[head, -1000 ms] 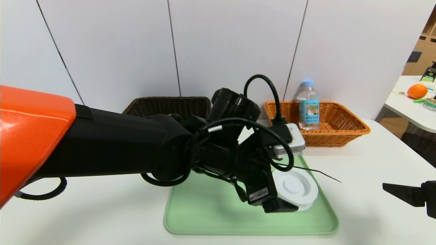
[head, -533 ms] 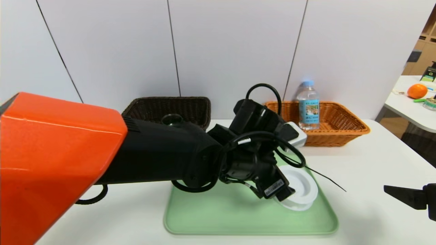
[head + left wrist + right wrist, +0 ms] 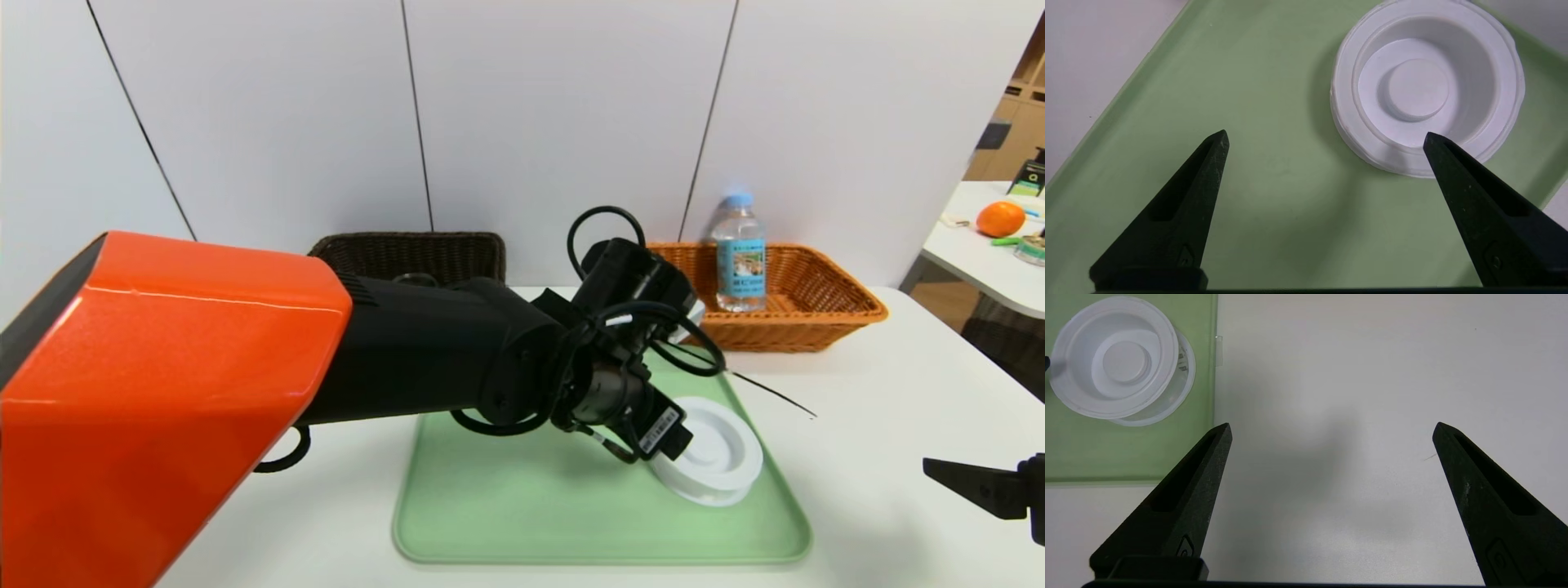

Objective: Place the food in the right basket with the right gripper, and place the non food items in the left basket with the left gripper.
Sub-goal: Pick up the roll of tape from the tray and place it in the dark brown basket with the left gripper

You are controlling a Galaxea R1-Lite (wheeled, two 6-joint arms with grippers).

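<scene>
My water bottle [image 3: 740, 255] already stands upright inside the orange basket [image 3: 824, 314] at the upper right of the head view, so I judge the food half of the job finished. What remains is the non-food side: the white lid [image 3: 712, 454] lies on the right part of the green tray [image 3: 522, 523] in the lower middle of that frame, and I see no more of the glass cup than a dark rounded rim poking above my left arm in front of the dark brown basket [image 3: 408, 253] at upper centre, so I cannot say for sure whether it sits inside. My left gripper [image 3: 1327, 139] hangs over the tray with its fingers spread wide and nothing between them; in the wrist view one fingertip [image 3: 1437, 143] overlaps the lid's near rim, the other is over bare tray. My right gripper [image 3: 1331, 428] waits at the lower right edge of the head view over bare table, spread wide and empty.
</scene>
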